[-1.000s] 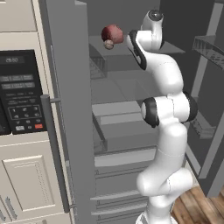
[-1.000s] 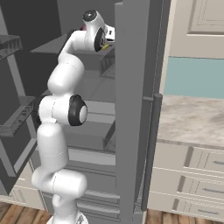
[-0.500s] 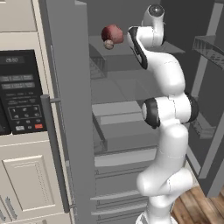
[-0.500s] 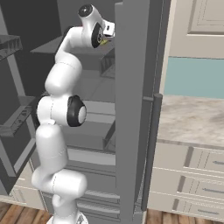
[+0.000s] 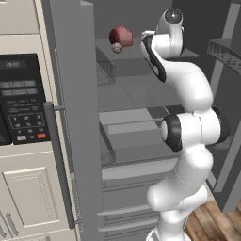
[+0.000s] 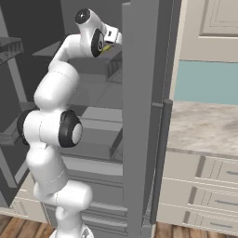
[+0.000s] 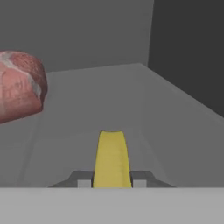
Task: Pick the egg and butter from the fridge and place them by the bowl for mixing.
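The butter [image 7: 112, 159], a thin yellow stick, lies clamped between the two fingertips of my gripper [image 7: 112, 180], which is shut on it just above the top shelf of the fridge [image 5: 70, 117]. From the right base camera, the gripper [image 6: 111, 38] pokes past the edge of the open grey door with a bit of yellow butter [image 6: 108, 46] under it. The egg [image 5: 116, 47], small and pale beige, rests on the same shelf, tucked under a red-pink meat chunk [image 5: 121, 36]. The bowl is out of view.
The meat chunk [image 7: 19, 85] sits to the left of the gripper on the shelf. A black-fronted microwave [image 5: 21, 101] is set in cabinets left of the fridge. A stone counter [image 6: 204, 128] with drawers lies to the right. Lower shelves and drawers fill the fridge below.
The wrist has drawn back slightly from the shelf with the butter still in its grip. The egg and the meat chunk have stayed put.
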Controlling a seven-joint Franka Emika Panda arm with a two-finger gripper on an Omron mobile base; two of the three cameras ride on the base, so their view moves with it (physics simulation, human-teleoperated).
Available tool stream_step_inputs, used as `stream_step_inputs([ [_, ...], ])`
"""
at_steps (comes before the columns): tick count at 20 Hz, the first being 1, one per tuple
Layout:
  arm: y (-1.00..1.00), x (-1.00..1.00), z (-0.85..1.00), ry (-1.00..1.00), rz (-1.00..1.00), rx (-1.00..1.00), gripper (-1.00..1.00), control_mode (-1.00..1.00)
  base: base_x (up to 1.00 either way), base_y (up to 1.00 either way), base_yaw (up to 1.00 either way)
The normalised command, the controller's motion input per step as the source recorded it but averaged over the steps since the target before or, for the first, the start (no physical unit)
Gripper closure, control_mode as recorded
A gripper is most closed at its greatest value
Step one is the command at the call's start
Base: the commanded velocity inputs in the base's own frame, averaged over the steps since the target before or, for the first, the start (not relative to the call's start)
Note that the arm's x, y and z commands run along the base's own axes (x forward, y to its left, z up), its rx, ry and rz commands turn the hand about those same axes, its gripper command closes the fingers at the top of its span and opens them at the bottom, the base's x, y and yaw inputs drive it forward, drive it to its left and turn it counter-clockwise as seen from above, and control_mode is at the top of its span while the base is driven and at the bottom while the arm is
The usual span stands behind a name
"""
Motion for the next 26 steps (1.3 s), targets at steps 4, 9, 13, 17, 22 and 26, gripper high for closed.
stream_step_inputs([
  [4, 0.02, -0.26, -0.5, -0.06, -0.02, -0.01, 1.0, -1.0, 0.0, 0.0, 0.0],
  [9, 0.05, -0.26, 0.19, -0.05, -0.01, 0.0, 1.0, -1.0, 0.0, 0.0, 0.0],
  [13, 0.07, -0.31, 0.52, -0.01, 0.0, 0.0, 1.0, -1.0, 0.0, 0.0, 0.0],
  [17, 0.0, -0.53, 0.34, 0.0, 0.0, 0.0, 1.0, -1.0, 0.0, 0.0, 0.0],
  [22, 0.03, -0.73, 0.01, 0.0, 0.0, 0.0, 1.0, -1.0, 0.0, 0.0, 0.0],
  [26, 0.16, -0.97, 0.0, 0.0, -0.01, 0.0, 1.0, -1.0, 0.0, 0.0, 0.0],
])
